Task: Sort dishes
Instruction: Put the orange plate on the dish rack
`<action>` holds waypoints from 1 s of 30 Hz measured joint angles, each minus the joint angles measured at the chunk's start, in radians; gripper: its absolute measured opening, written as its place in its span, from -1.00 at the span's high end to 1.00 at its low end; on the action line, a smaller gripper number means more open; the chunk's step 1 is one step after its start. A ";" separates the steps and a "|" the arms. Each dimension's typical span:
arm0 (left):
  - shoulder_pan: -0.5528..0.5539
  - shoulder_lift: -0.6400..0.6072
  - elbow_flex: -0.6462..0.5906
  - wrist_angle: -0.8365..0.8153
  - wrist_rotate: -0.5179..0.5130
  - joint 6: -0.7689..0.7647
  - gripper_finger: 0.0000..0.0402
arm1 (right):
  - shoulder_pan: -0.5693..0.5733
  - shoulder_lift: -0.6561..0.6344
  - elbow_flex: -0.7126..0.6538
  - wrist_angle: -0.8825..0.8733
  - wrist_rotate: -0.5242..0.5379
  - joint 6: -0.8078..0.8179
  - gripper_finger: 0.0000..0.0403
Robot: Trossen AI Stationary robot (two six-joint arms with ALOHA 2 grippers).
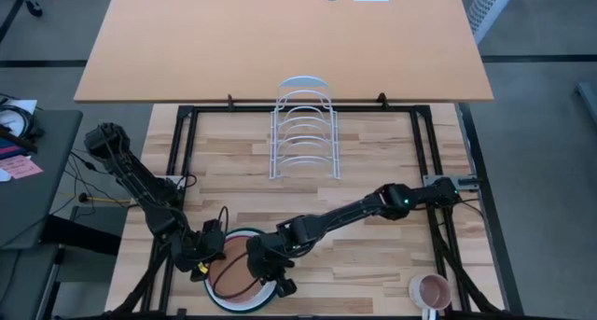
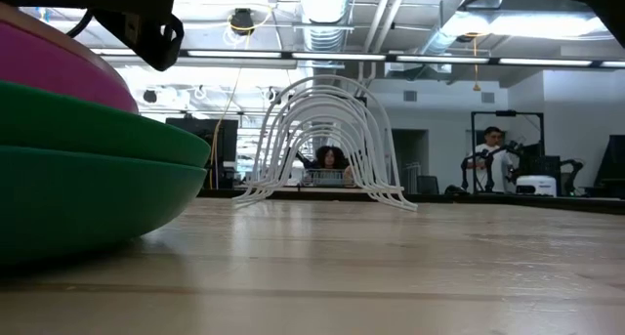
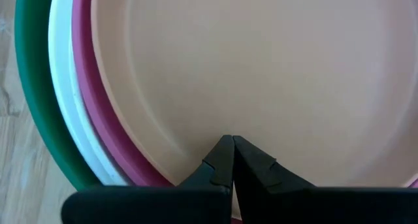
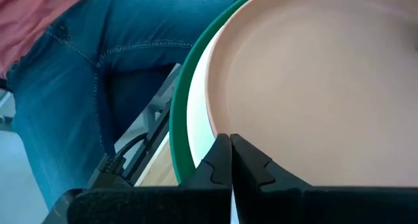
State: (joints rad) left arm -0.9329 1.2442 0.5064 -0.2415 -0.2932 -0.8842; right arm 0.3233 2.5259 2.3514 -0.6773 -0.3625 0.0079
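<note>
The plates are nested in one stack at the table's (image 1: 373, 161) near edge, brown plate (image 1: 235, 278) on top, pink plate (image 3: 88, 113) under it, then white plate (image 3: 65, 119), then green plate (image 3: 32, 100) at the bottom; the rack (image 1: 304, 133) stands empty, well apart toward the far side, so the sorting looks barely begun and the step in hand seems to be taking the top plate off the stack; both grippers are down at the stack, the left gripper (image 1: 211, 260) on its left side and the right gripper (image 1: 270, 273) on its right; the left fingers are closed together over the brown plate's face near its rim, with nothing visibly between them; the right fingers are likewise pressed tip to tip over the brown plate near the rim, and whether they pinch its edge or have closed on nothing I cannot tell from these views; the next move, as I judge it, calls for a sure hold on the brown rim alone, then a lift clear of the pink plate without dragging the stack; a mug (image 1: 432, 290) sits near the table's right corner; a person in jeans (image 4: 98, 74) sits just beside the near edge.
</note>
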 joint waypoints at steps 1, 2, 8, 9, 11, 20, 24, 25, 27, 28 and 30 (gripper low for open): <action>0.000 0.000 -0.003 -0.001 -0.001 -0.004 1.00 | 0.000 0.000 0.000 0.000 0.000 0.003 0.97; 0.001 0.000 -0.005 -0.002 -0.001 -0.005 1.00 | 0.000 0.000 0.000 -0.001 0.001 0.004 0.95; 0.001 -0.001 -0.029 0.033 -0.008 -0.014 1.00 | 0.001 -0.015 0.003 -0.067 0.047 0.083 0.82; 0.001 -0.001 -0.033 0.039 -0.008 -0.018 1.00 | 0.002 -0.022 0.004 -0.088 0.075 0.101 0.82; 0.001 -0.001 -0.036 0.040 -0.009 -0.024 1.00 | 0.005 -0.043 0.003 -0.131 0.129 0.136 0.82; 0.002 0.000 -0.028 0.090 -0.002 0.030 1.00 | 0.053 -0.078 0.003 -0.198 0.246 0.197 0.90; 0.002 0.002 -0.002 0.082 0.002 0.051 1.00 | 0.057 -0.078 0.002 -0.225 0.244 0.200 0.92; 0.002 0.002 0.006 0.072 0.003 0.053 1.00 | 0.055 -0.078 0.002 -0.229 0.244 0.202 0.92; 0.002 0.002 0.025 0.037 0.004 0.053 1.00 | 0.049 -0.078 0.002 -0.234 0.244 0.202 0.92; 0.002 0.002 0.035 0.011 0.004 0.053 1.00 | 0.047 -0.078 0.002 -0.231 0.244 0.202 0.92; 0.002 0.002 0.055 -0.035 0.004 0.052 1.00 | 0.044 -0.078 0.002 -0.228 0.245 0.202 0.92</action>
State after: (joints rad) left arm -0.9310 1.2461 0.5619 -0.2768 -0.2893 -0.8326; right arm 0.3678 2.4477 2.3531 -0.9051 -0.1179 0.2104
